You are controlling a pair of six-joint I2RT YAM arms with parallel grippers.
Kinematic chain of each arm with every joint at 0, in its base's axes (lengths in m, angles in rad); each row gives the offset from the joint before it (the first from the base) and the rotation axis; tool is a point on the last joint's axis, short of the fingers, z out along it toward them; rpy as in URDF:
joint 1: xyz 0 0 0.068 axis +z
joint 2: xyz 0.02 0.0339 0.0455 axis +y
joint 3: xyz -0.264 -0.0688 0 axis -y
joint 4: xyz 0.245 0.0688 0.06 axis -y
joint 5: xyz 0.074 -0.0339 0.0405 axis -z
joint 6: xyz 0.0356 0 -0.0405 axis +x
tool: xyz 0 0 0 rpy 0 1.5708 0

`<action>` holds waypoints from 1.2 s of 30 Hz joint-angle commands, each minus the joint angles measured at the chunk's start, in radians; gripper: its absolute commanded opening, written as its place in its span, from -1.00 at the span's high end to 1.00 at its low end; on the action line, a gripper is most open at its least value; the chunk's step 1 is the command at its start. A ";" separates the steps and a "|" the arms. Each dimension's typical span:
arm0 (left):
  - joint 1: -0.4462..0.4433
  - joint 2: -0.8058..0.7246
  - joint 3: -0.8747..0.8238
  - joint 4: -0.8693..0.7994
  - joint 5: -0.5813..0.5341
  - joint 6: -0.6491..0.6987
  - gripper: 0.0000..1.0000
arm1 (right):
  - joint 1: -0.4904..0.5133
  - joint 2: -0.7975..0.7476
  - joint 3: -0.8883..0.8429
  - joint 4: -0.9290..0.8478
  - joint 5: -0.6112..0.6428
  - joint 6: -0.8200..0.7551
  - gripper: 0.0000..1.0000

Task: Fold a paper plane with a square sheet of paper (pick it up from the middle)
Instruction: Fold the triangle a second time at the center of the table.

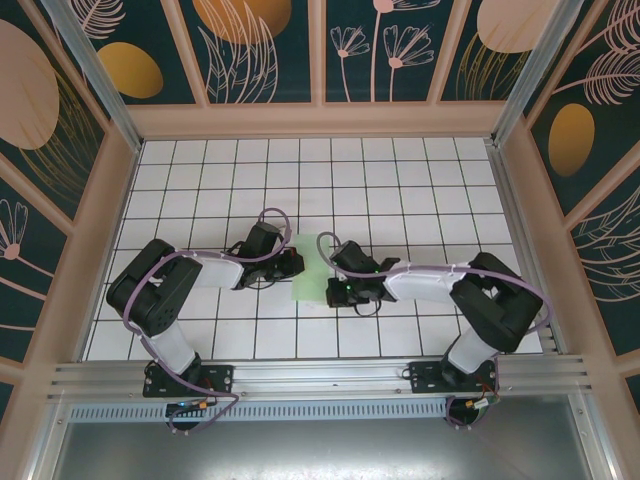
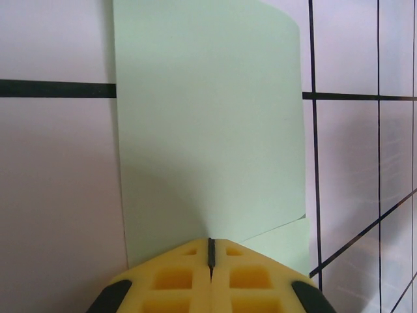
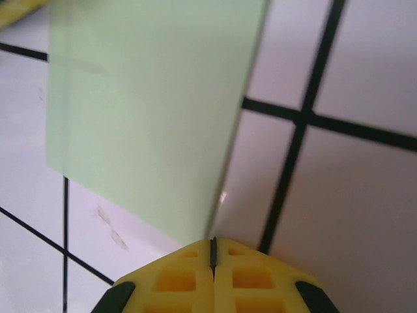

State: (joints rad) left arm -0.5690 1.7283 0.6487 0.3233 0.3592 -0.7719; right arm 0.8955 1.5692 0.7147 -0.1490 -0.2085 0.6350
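The square sheet of paper (image 1: pixel 311 268) is pale mint green and sits mid-table between my two grippers. In the left wrist view the paper (image 2: pixel 208 130) runs away from my left gripper (image 2: pixel 210 251), whose yellow jaws are shut. The sheet puckers into their tips, and a second layer shows at the lower right. My left gripper (image 1: pixel 295 265) is at the sheet's left side. My right gripper (image 1: pixel 334 284) is at its right side. In the right wrist view the paper (image 3: pixel 143 117) slants up off the tiles, and one corner ends in the shut tips of my right gripper (image 3: pixel 212 248).
The white tiled table (image 1: pixel 400 190) with black grid lines spreads all around. Patterned walls and a metal frame (image 1: pixel 300 375) close it in. A yellow finger (image 3: pixel 19 10) of the left gripper shows in the corner of the right wrist view.
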 commanded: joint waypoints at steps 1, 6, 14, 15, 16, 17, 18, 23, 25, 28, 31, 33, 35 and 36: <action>0.010 0.046 -0.052 -0.157 -0.077 -0.002 1.00 | 0.000 -0.072 -0.014 -0.086 0.022 0.026 1.00; 0.009 -0.031 0.001 -0.138 -0.010 -0.015 0.95 | -0.013 -0.165 -0.009 -0.013 0.096 0.093 1.00; 0.009 -0.197 0.082 -0.152 -0.024 -0.070 -0.08 | -0.155 -0.263 -0.139 0.257 0.014 0.163 0.28; 0.009 -0.223 0.077 -0.153 -0.051 -0.081 -0.17 | -0.189 -0.267 -0.156 0.299 -0.025 0.155 0.16; 0.010 -0.249 0.068 -0.154 -0.079 -0.089 -0.24 | -0.227 -0.266 -0.169 0.339 -0.078 0.138 0.07; 0.011 -0.270 0.059 -0.158 -0.102 -0.101 -0.31 | -0.252 -0.257 -0.173 0.369 -0.119 0.118 0.01; 0.011 -0.294 0.045 -0.161 -0.134 -0.117 -0.41 | -0.276 -0.246 -0.171 0.391 -0.157 0.093 -0.05; 0.011 -0.401 -0.057 -0.127 -0.218 -0.198 -0.87 | -0.295 -0.146 -0.091 0.372 -0.289 -0.124 -0.21; 0.011 -0.443 -0.099 -0.113 -0.230 -0.213 -0.97 | -0.295 -0.100 -0.067 0.374 -0.326 -0.162 -0.23; 0.011 -0.496 -0.152 -0.089 -0.227 -0.239 -0.97 | -0.296 -0.027 -0.038 0.383 -0.353 -0.182 -0.22; 0.011 -0.525 -0.189 -0.070 -0.218 -0.259 -0.97 | -0.293 0.048 -0.005 0.401 -0.394 -0.193 -0.16; 0.011 -0.529 -0.201 -0.059 -0.207 -0.269 -0.97 | -0.292 0.097 0.023 0.405 -0.423 -0.199 -0.08; 0.011 -0.525 -0.213 -0.046 -0.191 -0.277 -0.97 | -0.288 0.136 0.049 0.404 -0.435 -0.207 0.01; 0.011 -0.521 -0.217 -0.041 -0.184 -0.282 -0.97 | -0.287 0.156 0.063 0.400 -0.433 -0.209 0.07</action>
State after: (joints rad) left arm -0.5629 1.2140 0.4492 0.2352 0.1570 -1.0222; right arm 0.6033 1.6882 0.7292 0.2142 -0.5831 0.4660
